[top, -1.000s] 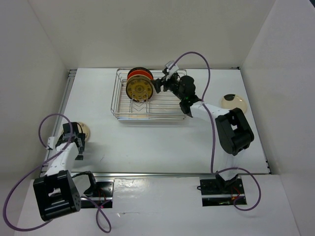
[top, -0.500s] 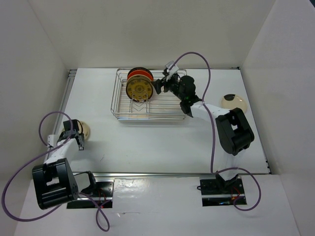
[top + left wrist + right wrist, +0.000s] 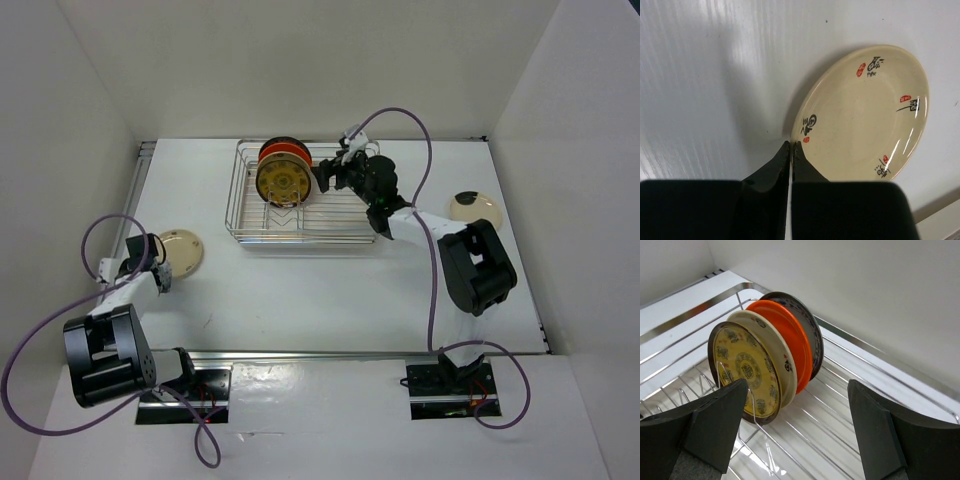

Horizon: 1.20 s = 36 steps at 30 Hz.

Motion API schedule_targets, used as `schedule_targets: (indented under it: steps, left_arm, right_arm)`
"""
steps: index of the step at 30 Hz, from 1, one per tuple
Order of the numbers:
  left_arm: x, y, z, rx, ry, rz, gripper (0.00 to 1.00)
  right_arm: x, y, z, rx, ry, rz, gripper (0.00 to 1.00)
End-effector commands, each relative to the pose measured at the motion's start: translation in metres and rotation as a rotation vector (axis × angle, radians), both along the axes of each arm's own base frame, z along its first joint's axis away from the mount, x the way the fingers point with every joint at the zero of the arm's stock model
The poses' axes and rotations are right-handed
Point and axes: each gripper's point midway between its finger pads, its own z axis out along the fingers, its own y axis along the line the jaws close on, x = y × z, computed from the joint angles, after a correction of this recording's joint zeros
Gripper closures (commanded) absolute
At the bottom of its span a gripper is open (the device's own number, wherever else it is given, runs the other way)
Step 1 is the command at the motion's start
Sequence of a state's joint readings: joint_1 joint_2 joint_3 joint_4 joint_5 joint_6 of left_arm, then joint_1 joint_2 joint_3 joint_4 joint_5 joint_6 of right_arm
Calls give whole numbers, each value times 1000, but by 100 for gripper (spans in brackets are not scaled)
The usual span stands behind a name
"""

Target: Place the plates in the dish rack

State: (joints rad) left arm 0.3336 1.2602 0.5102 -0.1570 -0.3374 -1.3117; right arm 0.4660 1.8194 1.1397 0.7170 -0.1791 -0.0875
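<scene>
- Wire dish rack (image 3: 250, 225) by the far edge of the surface (image 3: 320, 290), a little left of the middle.
- Inside it, four plates standing on edge, packed close in one row in the far left part of the rack.
- First in the row, closest to the near edge: yellow plate (image 3: 742, 371) with a dark pattern, face turned toward the near edge.
- Right behind it: speckled cream plate (image 3: 776, 347) with small red and black marks.
- Then the orange plate (image 3: 795, 335), plain and bright.
- Last, at the back: dark plate (image 3: 814, 337) with a pattern on its rim.
- Over the rack, just right of the row: right end effector (image 3: 324, 178), fingers (image 3: 715, 425) spread wide apart, holding nothing.
- Near the left edge of the surface, well apart from the rack: second cream plate (image 3: 865, 115), lying flat, with red and black marks around its inside.
- Low beside that plate, on the side toward the left edge: left end effector (image 3: 790, 150), closed, only a thin slit between the two sides, tips right at the plate's rim.
- Hard to tell whether touching the rim or just next to it.
- Near the right edge of the surface, also outside the rack: third cream plate (image 3: 473, 207), lying flat.
</scene>
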Motion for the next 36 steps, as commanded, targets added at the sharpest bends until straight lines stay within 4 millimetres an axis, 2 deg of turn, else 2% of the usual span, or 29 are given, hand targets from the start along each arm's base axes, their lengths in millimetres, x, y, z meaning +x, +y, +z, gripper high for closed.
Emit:
schedule_targets:
  steps: [1,4,5,8,9,11,12,13,14,15,16,17,18,19,20,21,22,25,26,28,29,30,32,34,35,36]
  left_arm:
    - [6,-2,8,44,37,-117,100]
    - [19,8,39,149,0,-169,100]
    - [24,12,51,194,-17,-192,100]
    - [44,23,111,369,-109,-294,100]
    - [49,26,129,425,-134,-319,100]
    - [59,35,187,621,-209,-385,100]
    - [61,39,207,702,-221,-409,100]
    - [62,44,236,813,-211,-448,100]
    - [64,46,253,871,-211,-460,100]
    - [69,46,269,928,-218,-496,100]
    - [81,35,289,984,-274,-601,100]
    - [89,28,319,1106,-275,-705,100]
    - [102,19,322,1128,-278,-814,100]
    - [114,-13,330,1150,-368,-1020,100]
    - [119,-27,360,1266,-401,-1138,100]
    - [131,-39,354,1253,-422,-1254,100]
    - [131,-65,370,1282,-502,-1414,100]
    - [141,-89,367,1276,-605,-1611,100]
    - [140,-107,374,1311,-694,-1691,100]
    - [142,-117,375,1326,-767,-1743,100]
    - [140,-130,369,1293,-852,-1826,100]
    - [141,-140,373,1328,-909,-1857,100]
    - [146,-154,366,1340,-962,-1916,100]
    - [158,-176,360,1354,-1012,-1976,100]
    - [161,-191,360,1368,-1040,-2010,100]
    - [172,-196,349,1354,-1036,-2027,100]
  right_arm:
    - [13,-25,50,176,39,-99,12]
    - [5,-35,73,234,33,-72,12]
    - [3,-38,73,234,36,-84,12]
    - [-2,-53,93,247,18,-128,9]
    - [-3,-57,94,245,27,-151,9]
    - [0,-74,103,252,50,-233,6]
    - [2,-79,100,246,67,-263,6]
    - [2,-89,103,264,80,-301,5]
    - [-1,-95,109,268,77,-320,5]
    - [-1,-105,104,271,100,-350,3]
    - [0,-118,105,282,98,-373,2]
    - [-4,-126,103,298,115,-389,2]
    - [-4,-135,102,304,130,-407,2]
    - [0,-152,93,311,154,-445,2]
    - [-1,-161,96,336,162,-463,2]
    - [-1,-168,84,333,201,-476,2]
    - [2,-186,81,344,214,-516,1]
    - [2,-207,66,354,280,-554,1]
    - [3,-217,64,364,290,-572,1]
    - [1,-225,50,355,315,-601,1]
    - [2,-232,50,357,311,-622,1]
    - [-1,-235,48,345,308,-634,1]
    - [-2,-245,40,340,318,-678,1]
    - [-5,-255,28,316,347,-713,1]
    - [-5,-269,26,316,351,-754,1]
    - [-7,-275,12,308,393,-782,1]
